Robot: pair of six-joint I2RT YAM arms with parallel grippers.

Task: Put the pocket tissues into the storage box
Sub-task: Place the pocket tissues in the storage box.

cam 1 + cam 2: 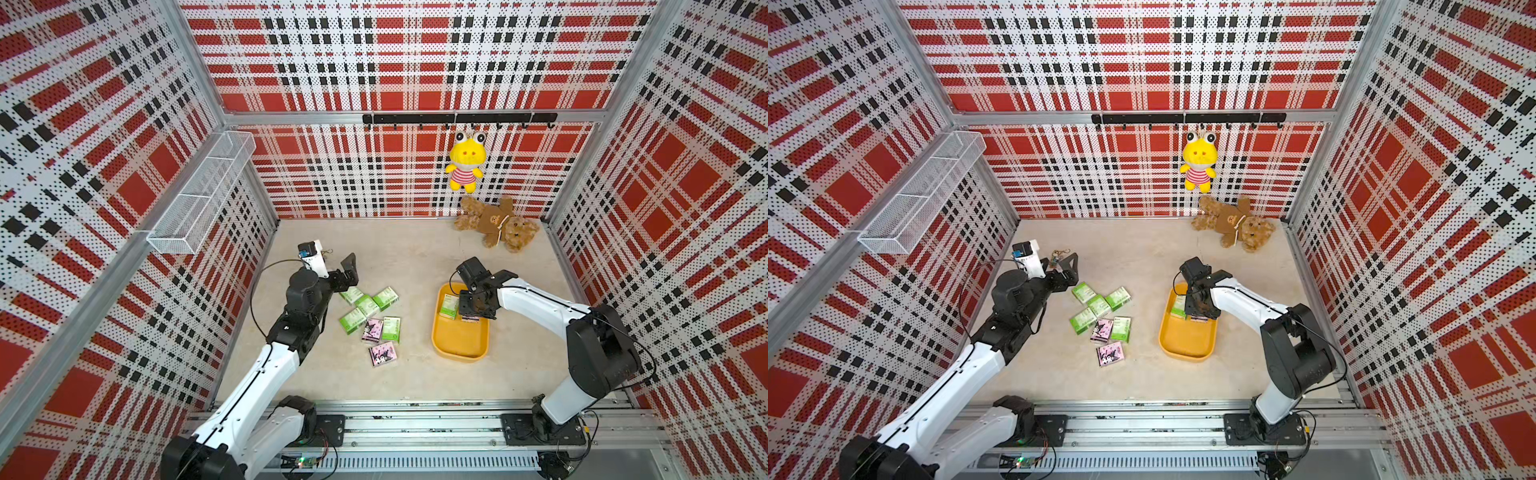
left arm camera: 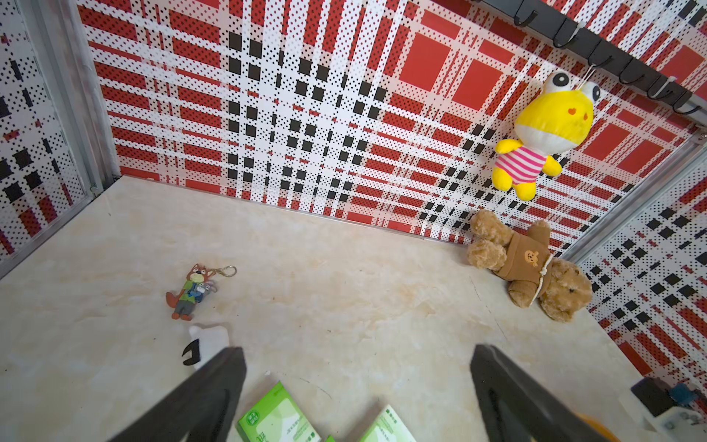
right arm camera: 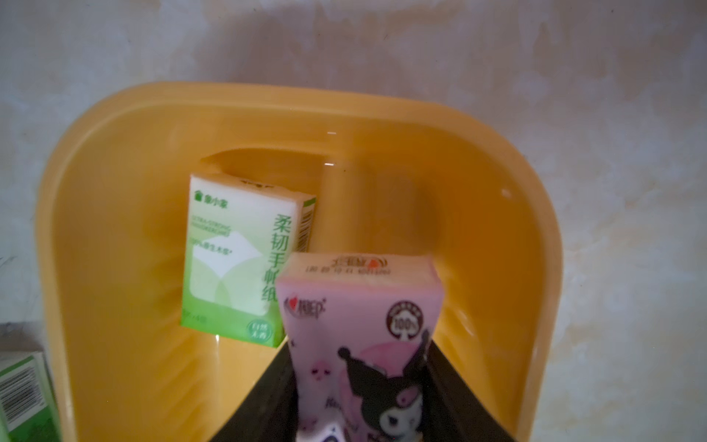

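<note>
**Pocket tissues (image 1: 369,318): lowering the pink packet (image 3: 359,302) into the storage box (image 1: 459,338)**

The right gripper (image 3: 359,367) is clamped on the pink packet by its two long sides. It holds the packet just over the floor of the box, at the end nearer the table's back edge. A green packet (image 3: 229,260) already lies there, close beside the held one. In the right wrist view the two overlap, and I cannot tell whether they touch. Seven more packets lie loose near the middle of the table, left of the box, which sits toward the table's right edge. The left gripper (image 2: 357,356) hangs over the side of that heap toward the table's back-left corner, with its jaws wide apart and empty.

The step in hand looks like the release. To do it well, I would bring the packet down flat until it rests on the box floor, in the free strip beside the green one. Then I would part the jaws just enough to clear its sides and lift straight up. Dropping it from height risks it landing on edge or on its neighbour. Laying packets side by side from that end probably leaves room for the rest.
</note>
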